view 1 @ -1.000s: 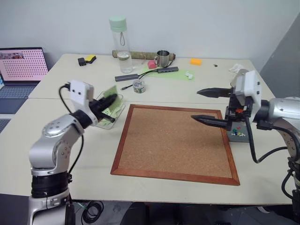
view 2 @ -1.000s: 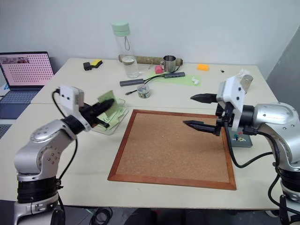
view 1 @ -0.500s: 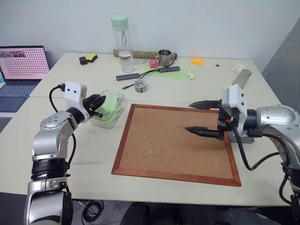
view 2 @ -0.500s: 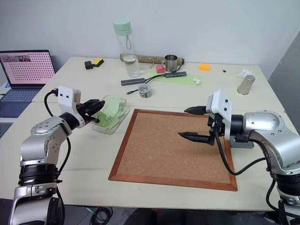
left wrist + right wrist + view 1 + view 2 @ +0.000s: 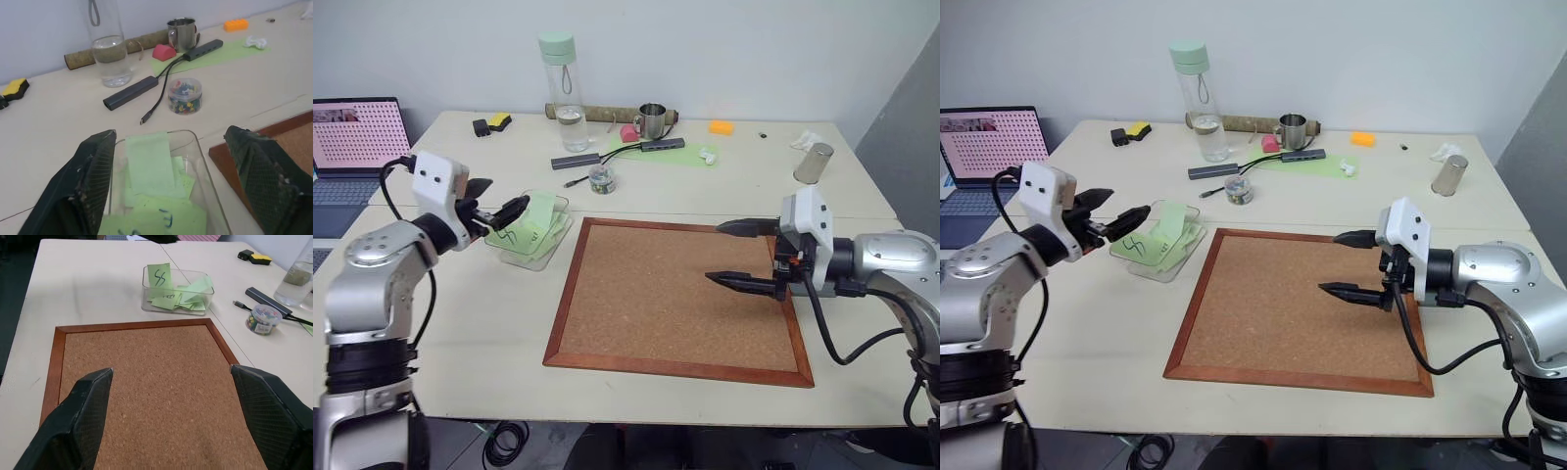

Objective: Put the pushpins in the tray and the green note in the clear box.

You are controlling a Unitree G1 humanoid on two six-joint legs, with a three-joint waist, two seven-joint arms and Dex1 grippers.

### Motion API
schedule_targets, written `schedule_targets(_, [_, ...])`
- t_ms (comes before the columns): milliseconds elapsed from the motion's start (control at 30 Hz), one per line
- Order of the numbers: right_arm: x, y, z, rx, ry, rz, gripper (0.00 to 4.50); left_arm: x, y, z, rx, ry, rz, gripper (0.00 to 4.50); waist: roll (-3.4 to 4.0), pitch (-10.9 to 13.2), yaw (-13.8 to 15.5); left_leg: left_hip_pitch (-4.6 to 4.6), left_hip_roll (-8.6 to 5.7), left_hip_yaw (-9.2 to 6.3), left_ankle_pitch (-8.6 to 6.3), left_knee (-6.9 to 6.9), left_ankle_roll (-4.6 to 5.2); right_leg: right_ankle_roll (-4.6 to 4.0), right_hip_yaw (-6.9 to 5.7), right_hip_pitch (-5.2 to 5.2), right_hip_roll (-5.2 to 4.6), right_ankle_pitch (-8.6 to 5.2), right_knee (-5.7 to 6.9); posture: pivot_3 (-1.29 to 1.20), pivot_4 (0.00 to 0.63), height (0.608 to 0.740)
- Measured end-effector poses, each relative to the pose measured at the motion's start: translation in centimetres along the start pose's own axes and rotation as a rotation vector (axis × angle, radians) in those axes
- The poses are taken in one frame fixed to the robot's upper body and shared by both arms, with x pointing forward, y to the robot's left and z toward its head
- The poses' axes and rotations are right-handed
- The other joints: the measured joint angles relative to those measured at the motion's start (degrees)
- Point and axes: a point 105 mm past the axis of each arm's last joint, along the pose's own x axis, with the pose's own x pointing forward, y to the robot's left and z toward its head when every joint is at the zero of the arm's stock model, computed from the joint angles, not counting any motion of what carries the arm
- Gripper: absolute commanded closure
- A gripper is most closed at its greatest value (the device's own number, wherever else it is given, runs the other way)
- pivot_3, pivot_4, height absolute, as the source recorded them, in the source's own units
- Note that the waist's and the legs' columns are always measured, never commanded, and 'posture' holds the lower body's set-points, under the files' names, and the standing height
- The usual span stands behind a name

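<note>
Light green square sticky note (image 5: 160,276) leans upright in the shallow clear plastic box (image 5: 1157,257); the left hand (image 5: 1112,214), fingers apart, could knock it out while retreating.

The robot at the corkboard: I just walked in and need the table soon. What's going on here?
It is tidying notes and pins. The green note stands in the clear box among other notes, and the left gripper, open, hangs beside the box. The right gripper is open and empty over the corkboard.
</note>
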Motion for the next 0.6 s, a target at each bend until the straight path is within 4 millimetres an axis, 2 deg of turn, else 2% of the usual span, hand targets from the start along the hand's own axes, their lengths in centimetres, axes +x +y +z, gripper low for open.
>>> schedule_targets(167, [-2.4,-0.7,-2.0,0.032,0.076,-0.096,0.48,-4.0,0.9,-2.7,0.132,0.196,-0.086,0.46,0.09,0.1,0.0,-0.01,0.00,0.03,-0.01,-0.06,0.02,-0.05,0.00,0.00,-0.04,-0.03,-0.04,0.00,0.150,0.740])
schedule_targets(233, [-4.4,-0.8,-3.6,0.040,0.158,-0.140,0.48,-6.3,2.0,-4.4,0.203,0.310,-0.095,0.46,0.12,0.1,0.1,0.02,0.01,0.04,-0.03,-0.09,0.04,-0.08,-0.02,0.03,-0.06,-0.05,-0.08,0.00,0.150,0.740])
schedule_targets(333, [-6.8,-1.0,-5.1,0.059,0.225,-0.181,0.48,-8.6,3.2,-6.5,0.267,0.422,-0.096,0.46,0.16,0.1,0.3,0.04,0.01,0.04,-0.04,-0.12,0.06,-0.08,-0.02,0.03,-0.06,-0.05,-0.07,0.00,0.150,0.740])
schedule_targets(433, [-10.0,-1.6,-6.6,0.111,0.279,-0.263,0.48,-11.2,4.6,-9.3,0.228,0.518,-0.069,0.46,0.18,0.1,0.3,0.05,0.02,0.05,-0.05,-0.12,0.09,-0.09,-0.04,0.05,-0.07,-0.05,-0.06,0.00,0.150,0.740])
schedule_targets(600, [-13.2,-1.7,-7.6,0.140,0.320,-0.307,0.48,-12.5,5.0,-10.0,0.202,0.528,-0.076,0.46,0.16,0.1,0.5,0.05,0.02,0.06,-0.07,-0.11,0.11,-0.09,-0.06,0.07,-0.08,-0.05,-0.04,0.00,0.150,0.740])
